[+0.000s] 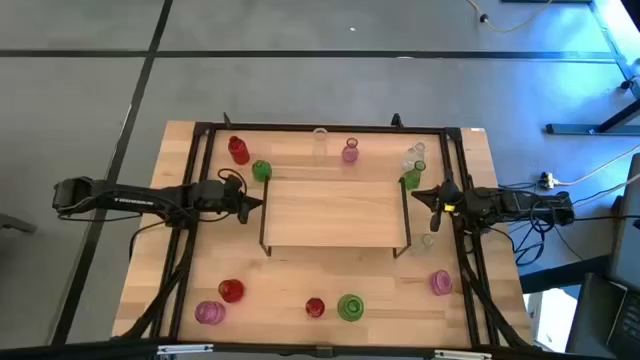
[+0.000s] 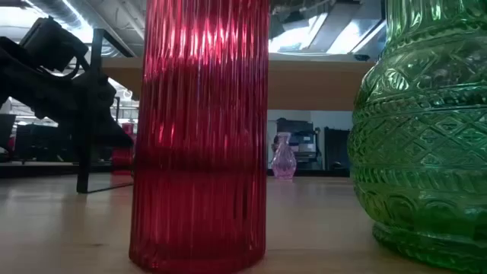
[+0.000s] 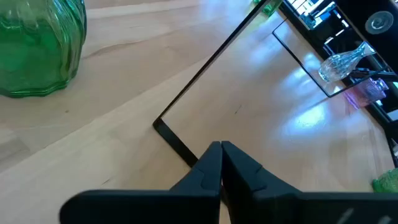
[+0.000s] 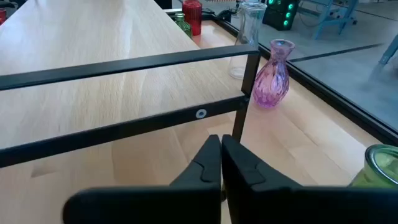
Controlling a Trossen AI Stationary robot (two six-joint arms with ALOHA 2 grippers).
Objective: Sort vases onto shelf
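**Glass vases spread round an empty shelf, both grippers clenched on nothing**

High view: shelf [image 1: 335, 210] sits mid-table, top bare. Vases line the table's far edge: red vase [image 1: 238, 150], green vase [image 1: 261, 170], pink vase [image 1: 350, 151], a clear/green cluster [image 1: 414, 165] toward the far right corner. More along the near edge: red [image 1: 231, 291], pink [image 1: 210, 313], small red [image 1: 315, 308], round green [image 1: 350, 307], pink [image 1: 441, 283] near the right edge. Left gripper [image 1: 252, 203] is just off the shelf's left end, right gripper [image 1: 422, 197] off its right end, both closed, holding nothing.

Low view: ribbed red vase [image 2: 199, 137] and embossed green vase [image 2: 426, 137] stand upright on the table.

Left wrist view: fingers pressed together above a shelf leg, green vase [image 3: 37, 46] nearby.

Right wrist view: fingers shut by the shelf frame; pink vase [image 4: 273, 74] beyond.

Handling, my read: rigid, light, slick, breakable. Ribbing helps grip. Take at the neck or narrow upper body, gentle squeeze, keep upright.
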